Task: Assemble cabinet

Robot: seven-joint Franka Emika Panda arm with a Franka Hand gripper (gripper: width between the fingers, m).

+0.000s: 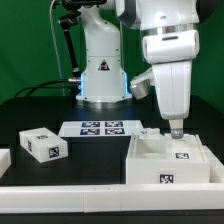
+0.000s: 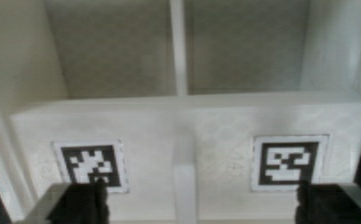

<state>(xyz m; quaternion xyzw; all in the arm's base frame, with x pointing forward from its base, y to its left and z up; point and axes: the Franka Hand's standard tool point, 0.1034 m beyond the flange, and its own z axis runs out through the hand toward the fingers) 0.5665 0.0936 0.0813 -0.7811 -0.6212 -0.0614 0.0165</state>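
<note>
Near the counter's front edge, toward the exterior view's right corner, the cabinet (image 1: pixel 160 165) is sitting under the pincer (image 1: pixel 176 130); apart or together, I cannot tell. A block (image 1: pixel 42 145) is lying loose, so most assembly is seemingly remaining. Both views are showing tags (image 2: pixel 92 165) side by side; only the exterior view, the block.

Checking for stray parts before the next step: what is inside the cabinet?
Inside the cabinet, bare white compartments split by a divider; no loose part visible. Its front wall hides the lower part in the exterior view.
</note>
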